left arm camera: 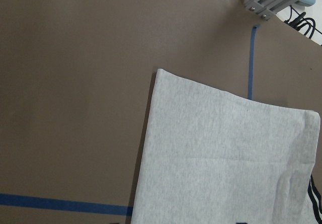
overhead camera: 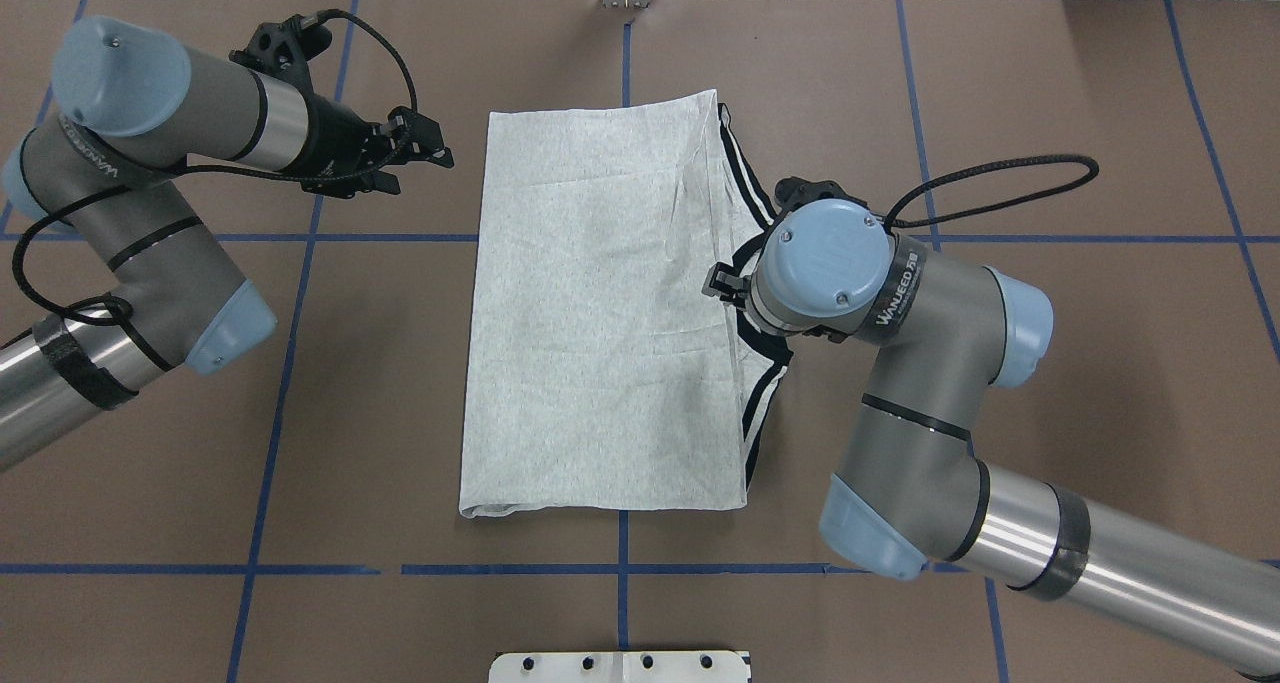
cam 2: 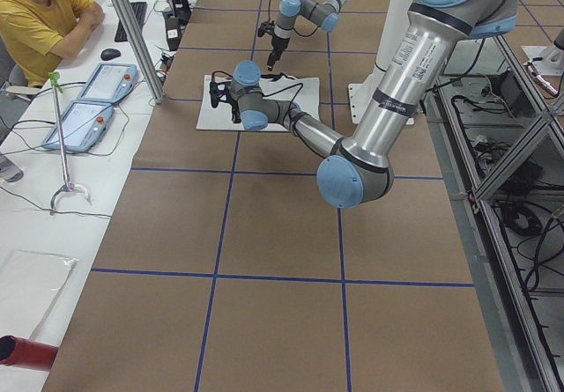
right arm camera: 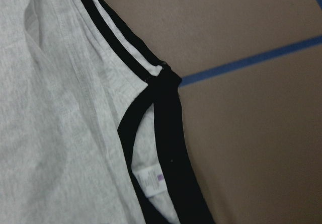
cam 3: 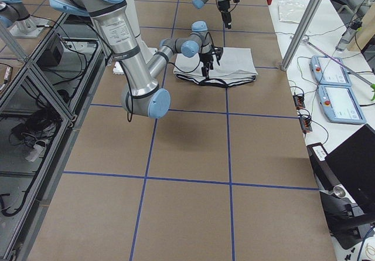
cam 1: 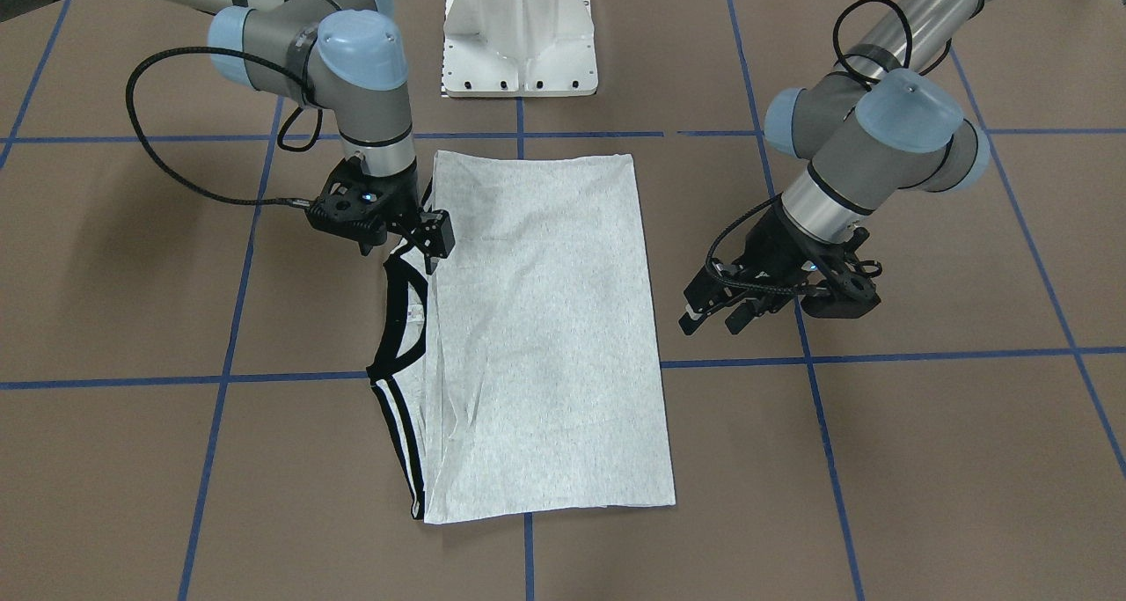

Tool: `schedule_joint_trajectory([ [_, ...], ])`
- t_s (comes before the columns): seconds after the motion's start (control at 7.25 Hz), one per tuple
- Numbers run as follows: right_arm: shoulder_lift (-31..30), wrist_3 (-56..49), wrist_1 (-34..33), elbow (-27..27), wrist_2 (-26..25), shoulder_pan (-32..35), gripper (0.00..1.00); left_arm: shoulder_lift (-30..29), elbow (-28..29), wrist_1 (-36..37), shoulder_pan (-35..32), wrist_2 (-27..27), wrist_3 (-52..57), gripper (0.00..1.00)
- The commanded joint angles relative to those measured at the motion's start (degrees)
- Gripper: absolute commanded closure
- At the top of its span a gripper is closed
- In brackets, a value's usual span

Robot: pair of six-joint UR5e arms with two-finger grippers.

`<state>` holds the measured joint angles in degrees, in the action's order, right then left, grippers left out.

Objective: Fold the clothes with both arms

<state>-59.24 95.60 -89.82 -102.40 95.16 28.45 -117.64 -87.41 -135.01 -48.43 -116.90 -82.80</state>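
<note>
T-shirt (cam 1: pixel 545 319) folded, front unseen, left gripper (cam 1: pixel 712 321) spread apart, right gripper (cam 1: pixel 413 247) over collar (cam 1: pixel 398 319), spread wide

Light heather-grey T-shirt (cam 1: pixel 545 337), folded into a long rectangle, lies flat with a plain grey face up and shallow creases. Its black collar (cam 1: pixel 398 319), with a small white label (right arm camera: pixel 151 179) inside, and the black double shoulder stripes (cam 1: pixel 400 447) protrude along the long edge directly beneath the right gripper (cam 1: pixel 428 247). The right arm (cam 1: pixel 352 82), grey with light blue joint caps, points this gripper straight down at the collar; its fingers are wide open and not touching the cloth. The left arm (cam 1: pixel 880 143) holds the left gripper (cam 1: pixel 714 318) tilted, fingers parted and empty, well clear of the opposite long edge.
</note>
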Motion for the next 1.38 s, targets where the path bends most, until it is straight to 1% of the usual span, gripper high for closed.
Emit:
schedule_joint_trajectory([
  [0.0, -0.5, 17.7, -0.1, -2.3, -0.9, -5.1, 0.02, 0.7, -0.7, 0.0, 0.0, 0.0, 0.0, 0.19],
  [0.28, -0.6, 25.3, -0.2, -2.2, -1.6, -7.8, 0.07, 0.7, -0.7, 0.0, 0.0, 0.2, 0.0, 0.19],
  [0.41, -0.4, 31.7, -0.2, -2.4, -1.6, -8.5, 0.08, 0.7, -0.7, 0.0, 0.0, 0.2, 0.0, 0.19],
  [0.55, -0.4, 34.9, -0.2, -2.6, -1.7, -9.3, 0.09, 0.7, -0.7, 0.0, -0.1, 0.3, 0.0, 0.19],
  [0.83, -0.2, 35.3, -0.3, -2.6, -2.1, -10.7, 0.09, 0.7, -0.8, 0.0, 0.0, 0.4, 0.0, 0.19],
  [1.24, -2.0, 35.3, -0.3, -3.5, -4.0, -14.8, 0.09, 1.2, -1.3, 0.0, 0.0, 0.5, 0.0, 0.19],
])
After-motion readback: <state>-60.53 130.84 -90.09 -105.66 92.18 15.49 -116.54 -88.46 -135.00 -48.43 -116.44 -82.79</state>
